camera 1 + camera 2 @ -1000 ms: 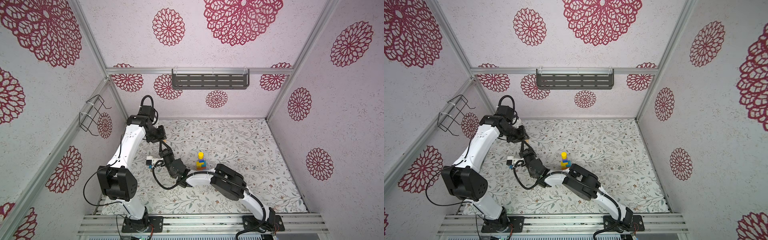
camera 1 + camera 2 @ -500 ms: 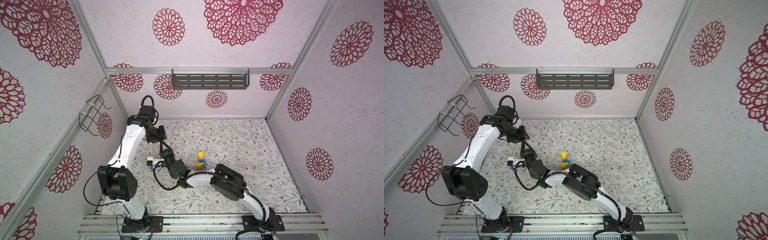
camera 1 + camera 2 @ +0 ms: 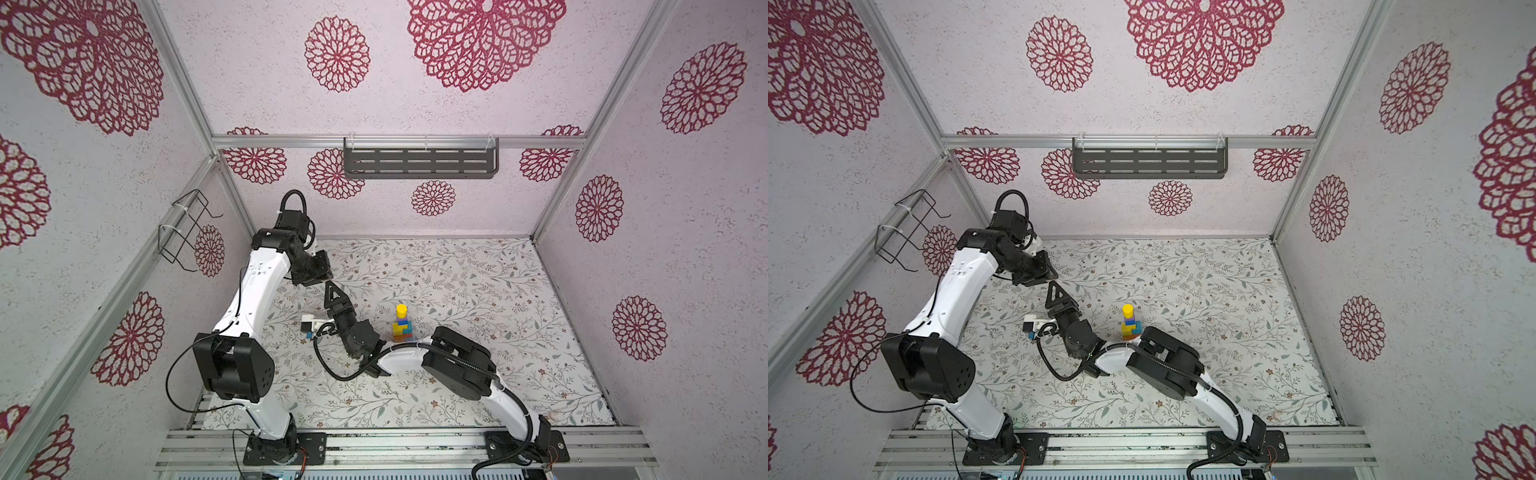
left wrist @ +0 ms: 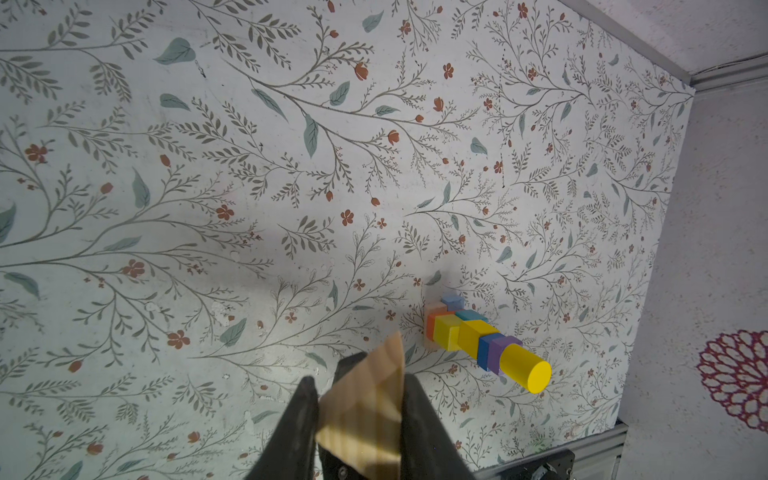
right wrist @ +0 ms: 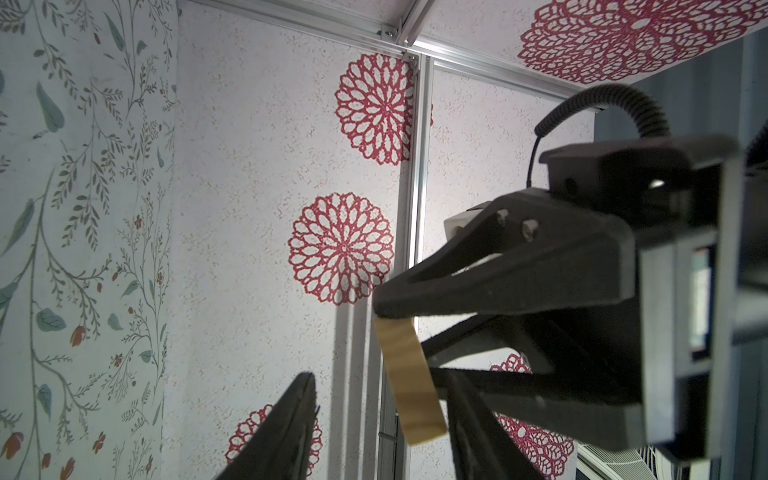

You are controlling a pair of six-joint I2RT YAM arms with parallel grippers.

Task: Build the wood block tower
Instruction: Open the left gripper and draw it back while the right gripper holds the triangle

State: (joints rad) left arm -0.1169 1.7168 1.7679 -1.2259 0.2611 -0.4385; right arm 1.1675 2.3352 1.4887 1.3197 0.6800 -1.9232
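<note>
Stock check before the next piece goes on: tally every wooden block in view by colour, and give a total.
Yellow: 3, cube, brick, cylinder
Tan: 2, base block, wedge in the left tool
Orange block: 1
Light blue block: 1
Teal block: 1
Blue block: 1
Purple block: 1
Total: 10
</note>
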